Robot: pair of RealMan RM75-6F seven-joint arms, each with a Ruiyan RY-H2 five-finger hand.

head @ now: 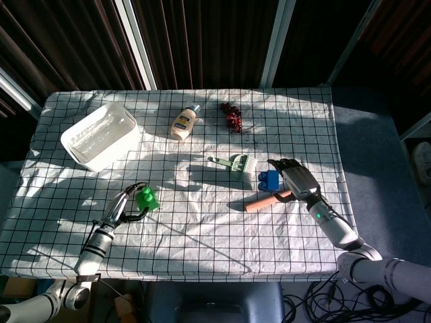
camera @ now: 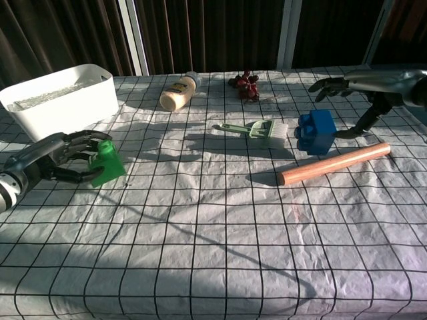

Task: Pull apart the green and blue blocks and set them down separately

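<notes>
The green block sits low on the checked cloth at the left, also in the head view. My left hand holds it, fingers curled over its top and thumb under its near side. The blue block stands by itself on the cloth at the right. My right hand hovers just right of it with fingers spread and nothing in them. The two blocks are far apart.
A wooden rod lies just in front of the blue block. A green hand brush lies left of it. A white bin, a squeeze bottle and a red bunch stand further back.
</notes>
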